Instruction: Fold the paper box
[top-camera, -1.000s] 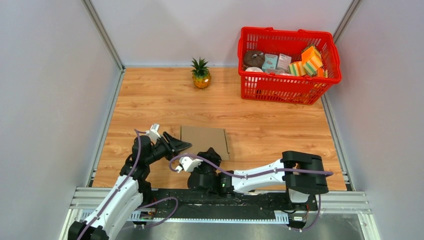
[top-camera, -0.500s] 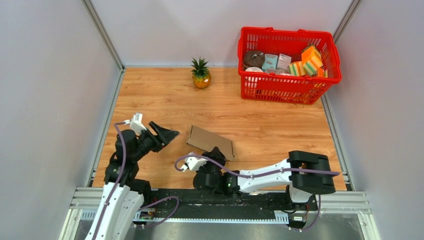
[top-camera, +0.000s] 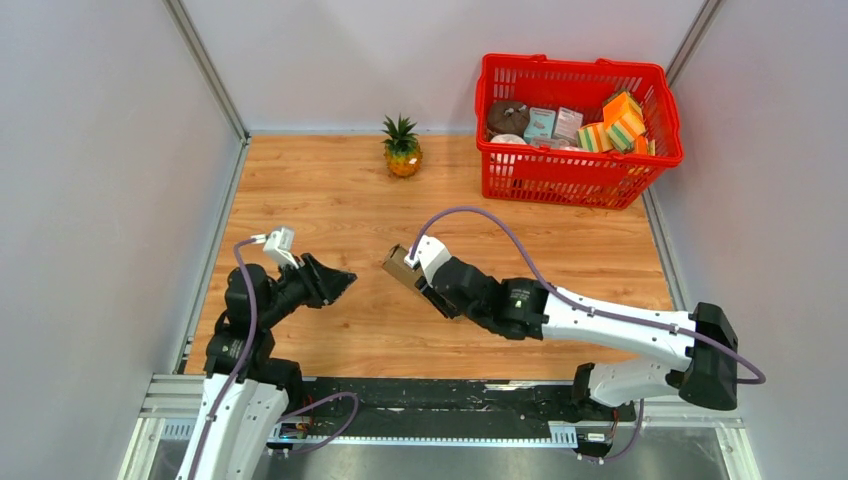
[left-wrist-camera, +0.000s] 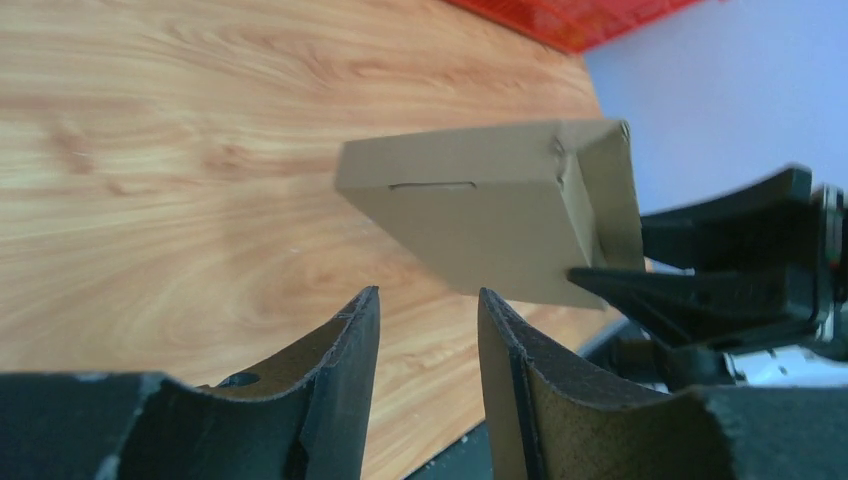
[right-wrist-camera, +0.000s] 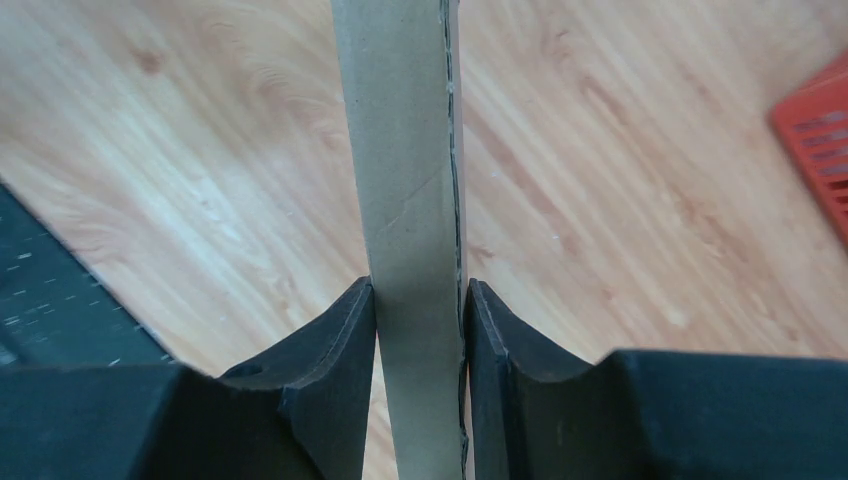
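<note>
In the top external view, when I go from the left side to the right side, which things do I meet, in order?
left pincer → paper box → red basket

Nothing here can be read from where I stand. The paper box (left-wrist-camera: 480, 225) shows only plain brown cardboard on every face that turns my way. The colourful packages (top-camera: 622, 120) in the red basket (top-camera: 560, 182) may carry print, but they are too small to make out a word, number or brand.
</note>
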